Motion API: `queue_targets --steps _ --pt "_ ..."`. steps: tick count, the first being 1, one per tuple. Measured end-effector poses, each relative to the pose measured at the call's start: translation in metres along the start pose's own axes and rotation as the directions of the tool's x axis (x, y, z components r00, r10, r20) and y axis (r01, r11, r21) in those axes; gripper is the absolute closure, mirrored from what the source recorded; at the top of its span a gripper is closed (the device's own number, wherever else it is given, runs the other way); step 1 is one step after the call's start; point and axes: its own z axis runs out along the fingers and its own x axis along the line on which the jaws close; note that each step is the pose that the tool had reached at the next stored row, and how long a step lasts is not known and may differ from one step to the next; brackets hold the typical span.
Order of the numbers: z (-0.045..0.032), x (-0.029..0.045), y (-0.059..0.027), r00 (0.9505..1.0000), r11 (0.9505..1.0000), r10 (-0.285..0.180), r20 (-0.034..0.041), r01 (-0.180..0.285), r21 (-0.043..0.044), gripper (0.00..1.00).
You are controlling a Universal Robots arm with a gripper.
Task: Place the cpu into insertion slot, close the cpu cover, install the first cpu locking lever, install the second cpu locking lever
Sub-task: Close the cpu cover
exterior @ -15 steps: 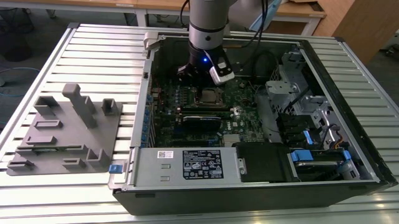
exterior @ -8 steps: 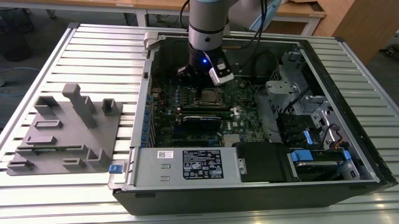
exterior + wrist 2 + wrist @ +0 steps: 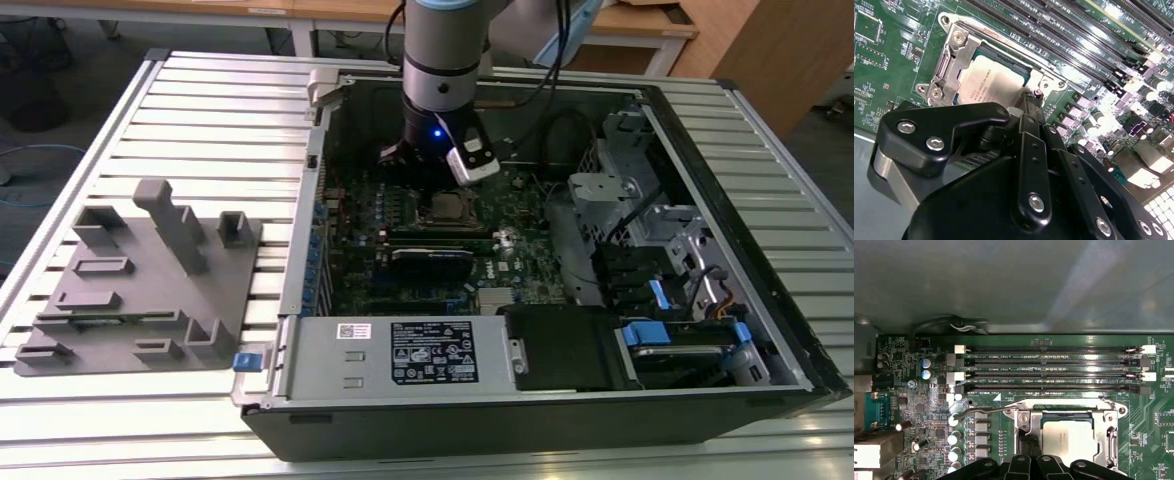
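The cpu (image 3: 1069, 438) (image 3: 988, 84) lies flat in the insertion slot (image 3: 450, 207), its silvery top showing. The cpu cover (image 3: 1066, 409) (image 3: 956, 54) is down over it as a metal frame around the chip. One thin wire locking lever (image 3: 979, 412) runs along the socket's edge, and its handle sticks out past the corner. My gripper (image 3: 1028, 446) (image 3: 1030, 111) (image 3: 424, 176) is shut, its black fingertips (image 3: 1022, 441) pressed together right at the side edge of the cover. Whether they touch a lever there is hidden.
Long black memory slots (image 3: 1054, 372) run beside the socket, with capacitors (image 3: 954, 437) at its other side. The open case wall (image 3: 310, 230) and drive cage (image 3: 641, 230) hem in the board. A grey fixture block (image 3: 134, 270) stands on the table at the exterior view's left.
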Motion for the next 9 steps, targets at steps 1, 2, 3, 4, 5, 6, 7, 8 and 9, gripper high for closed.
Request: queue_targets --steps 1,2,3,4,5,6,7,8,9 --pt "0.0001 0.0000 0.0000 1.0000 1.0000 0.000 0.0000 0.000 -0.0001 0.89" --pt "0.0001 0.0000 0.0001 1.0000 1.0000 0.000 0.0001 0.000 -0.0002 0.89" --pt "0.0004 0.0000 0.0001 1.0000 1.0000 0.000 0.0001 0.000 -0.0002 0.89" --pt "0.0010 0.0001 0.0000 1.0000 1.0000 0.000 0.0000 0.000 0.0001 0.89" --pt "0.0017 0.0002 -0.0001 1.0000 1.0000 0.000 -0.0002 0.000 0.0005 0.89" --pt "0.0023 0.0003 -0.0001 1.0000 1.0000 0.000 -0.0004 0.000 0.0007 0.89" --pt "0.0027 0.0004 -0.0002 1.0000 1.0000 0.000 -0.0004 0.000 0.0007 0.89" --pt "0.0028 0.0004 -0.0001 1.0000 1.0000 0.000 -0.0003 0.000 0.0004 0.89" --pt "0.0030 0.0004 -0.0001 1.0000 1.0000 0.000 -0.0001 0.000 0.0002 0.89"
